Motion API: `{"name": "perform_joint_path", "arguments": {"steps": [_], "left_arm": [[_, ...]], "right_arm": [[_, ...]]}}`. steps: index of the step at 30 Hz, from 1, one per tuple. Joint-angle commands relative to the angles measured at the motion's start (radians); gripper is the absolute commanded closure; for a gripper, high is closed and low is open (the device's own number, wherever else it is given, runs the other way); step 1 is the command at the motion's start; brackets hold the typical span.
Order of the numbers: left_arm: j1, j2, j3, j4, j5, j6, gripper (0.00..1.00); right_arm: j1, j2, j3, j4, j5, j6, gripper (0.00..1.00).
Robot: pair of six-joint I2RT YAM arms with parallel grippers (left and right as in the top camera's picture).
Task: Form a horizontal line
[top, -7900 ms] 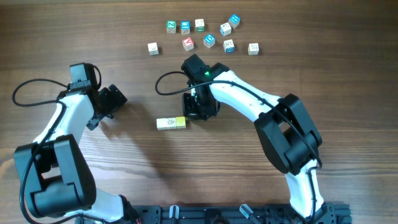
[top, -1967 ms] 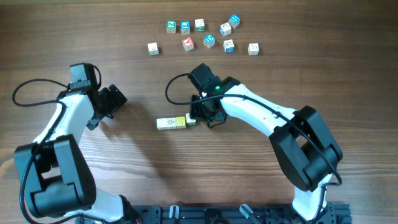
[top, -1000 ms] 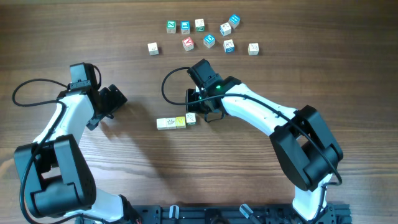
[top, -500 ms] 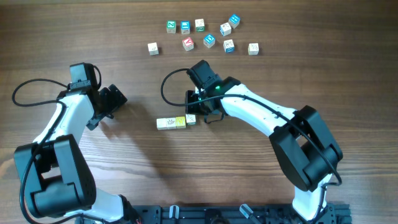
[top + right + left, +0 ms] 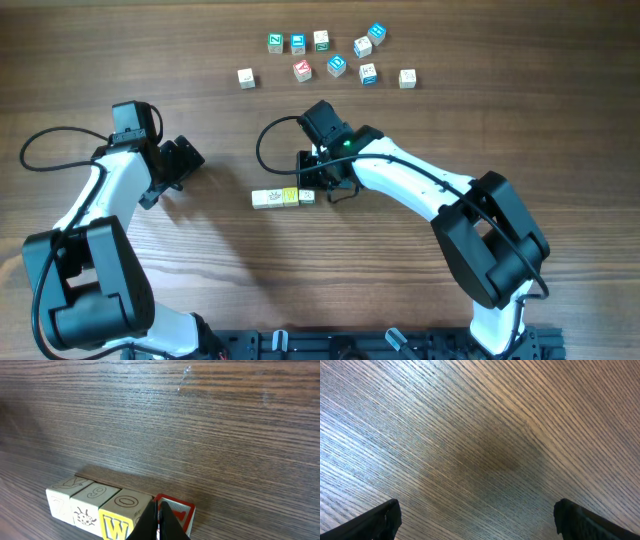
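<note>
Dark wood-grain surface (image 5: pixel 560 120) carries everything. Over its 9 o'clock side the white-and-black left arm (image 5: pixel 105 185) hovers. The left jaws are spread as wide as they go and hold nothing, and that wrist view shows only bare wood between the black fingertips (image 5: pixel 380 519). Toward the middle lies the horizontal line of small wooden letter cubes (image 5: pixel 275 198), four cubes touching side by side with the long axis running 9 to 3 o'clock. It is made of two whitish cubes, a yellow-faced "W" cube (image 5: pixel 117 530), then a red-bordered cube (image 5: pixel 180 509) at the 3 o'clock end. The white right arm (image 5: pixel 400 175) is by far the nearer. The right jaws are pressed fully together and grip nothing, their tips right over the seam between the yellow-faced and red-bordered cubes; whether they touch the cubes I cannot tell. Loose scattered letter cubes (image 5: pixel 337 66) sit well apart at 12 o'clock of the row. My judgement is that any further cube must come from 12 o'clock and join the 3 o'clock end along the same axis
</note>
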Motion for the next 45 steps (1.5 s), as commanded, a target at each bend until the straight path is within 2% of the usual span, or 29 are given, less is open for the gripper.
{"name": "perform_joint_path", "arguments": {"steps": [1, 4, 7, 11, 13, 16, 20, 34, 42, 45], "left_arm": [[0.002, 0.006, 0.01, 0.0, -0.003, 0.011, 0.0], [0.002, 0.006, 0.01, 0.0, -0.003, 0.011, 0.0], [0.002, 0.006, 0.01, 0.0, -0.003, 0.011, 0.0], [0.002, 0.006, 0.01, 0.0, -0.003, 0.011, 0.0], [0.002, 0.006, 0.01, 0.0, -0.003, 0.011, 0.0], [0.002, 0.006, 0.01, 0.004, -0.003, 0.011, 0.0], [0.002, 0.006, 0.01, 0.004, -0.003, 0.011, 0.0], [0.002, 0.006, 0.01, 0.004, -0.003, 0.011, 0.0], [0.002, 0.006, 0.01, 0.004, -0.003, 0.011, 0.0], [0.002, 0.006, 0.01, 0.004, -0.003, 0.011, 0.0]], "right_arm": [[0.002, 0.01, -0.002, -0.002, -0.024, -0.011, 0.96], [0.002, 0.01, -0.002, 0.007, -0.018, -0.014, 0.96], [-0.011, 0.01, -0.002, 0.056, 0.078, -0.002, 0.96], [-0.077, 0.01, -0.002, -0.004, 0.094, 0.122, 0.96], [-0.09, 0.01, -0.002, -0.114, 0.082, 0.117, 0.96], [-0.074, 0.01, -0.002, -0.136, 0.022, 0.09, 0.96], [-0.052, 0.01, -0.002, -0.106, -0.023, 0.015, 0.96], [-0.031, 0.01, -0.002, -0.066, -0.053, 0.016, 0.96], [-0.033, 0.01, -0.002, -0.092, 0.009, 0.044, 0.95], [-0.098, 0.007, 0.041, -0.092, 0.003, -0.045, 0.75]]}}
